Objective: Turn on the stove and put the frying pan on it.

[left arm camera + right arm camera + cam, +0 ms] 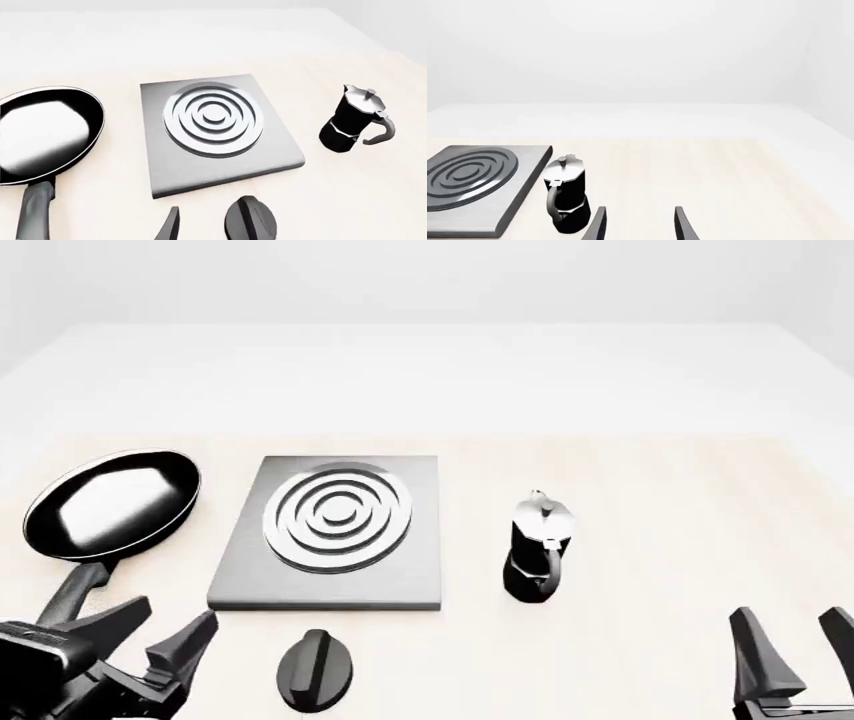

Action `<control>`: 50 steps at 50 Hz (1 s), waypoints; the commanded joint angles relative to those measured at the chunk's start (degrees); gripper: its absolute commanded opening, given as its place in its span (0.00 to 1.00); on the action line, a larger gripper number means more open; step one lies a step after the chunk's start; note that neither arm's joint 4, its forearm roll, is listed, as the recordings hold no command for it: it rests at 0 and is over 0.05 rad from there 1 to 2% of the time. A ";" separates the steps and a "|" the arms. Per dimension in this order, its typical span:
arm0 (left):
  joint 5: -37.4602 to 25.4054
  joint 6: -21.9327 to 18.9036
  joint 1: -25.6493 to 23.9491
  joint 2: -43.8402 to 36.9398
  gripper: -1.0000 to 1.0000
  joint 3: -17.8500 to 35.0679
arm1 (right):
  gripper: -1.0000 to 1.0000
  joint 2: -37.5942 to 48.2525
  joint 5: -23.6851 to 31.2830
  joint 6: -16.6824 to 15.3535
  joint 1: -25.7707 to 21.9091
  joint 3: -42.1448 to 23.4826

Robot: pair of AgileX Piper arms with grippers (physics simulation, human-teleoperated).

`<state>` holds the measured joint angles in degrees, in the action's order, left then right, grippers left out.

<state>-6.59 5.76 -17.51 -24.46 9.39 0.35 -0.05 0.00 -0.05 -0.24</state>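
The pan (114, 502) lies on the counter (667, 500) just left of the stove (334, 535), its knob (315, 668) in front. A moka pot (539, 548) stands right of the stove. Left pincer (150, 638) and right pincer (797, 640) both hang spread apart, empty.

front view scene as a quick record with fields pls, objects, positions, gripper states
pan: round black frying pan, on table left of stove, handle toward left gripper
stove: flat square grey metal plate, burner bare
knob: round black ridged knob, in front of plate
pot: small black-and-silver moka pot, right of plate
left gripper: open, empty
right gripper: open, empty
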 commanded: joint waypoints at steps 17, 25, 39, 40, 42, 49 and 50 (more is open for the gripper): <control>5.90 6.66 -9.64 -14.78 1.00 -0.22 | 1.00 0.06 -0.09 -0.01 -0.01 0.02; 7.49 7.49 -10.73 -16.89 1.00 -0.12 | 1.00 0.09 -0.09 0.01 -0.01 0.02; 11.17 9.26 -13.85 -21.84 1.00 -1.14 | 1.00 0.08 -0.09 0.01 -0.01 0.02; 11.66 9.18 -14.32 -22.39 1.00 -1.34 | 1.00 0.08 -0.09 0.00 -0.02 0.02; 12.78 10.52 -15.49 -23.88 1.00 -1.85 | 1.00 0.09 -0.08 0.01 -0.01 0.02; 14.10 10.96 -16.53 -25.85 1.00 -2.28 | 1.00 0.07 -0.09 0.00 -0.01 0.02; 14.10 10.97 -16.61 -25.88 1.00 -2.29 | 1.00 0.07 -0.09 0.01 -0.01 0.02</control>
<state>5.40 15.47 -32.05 -47.23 7.72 0.43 -0.14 0.00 -0.06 -0.22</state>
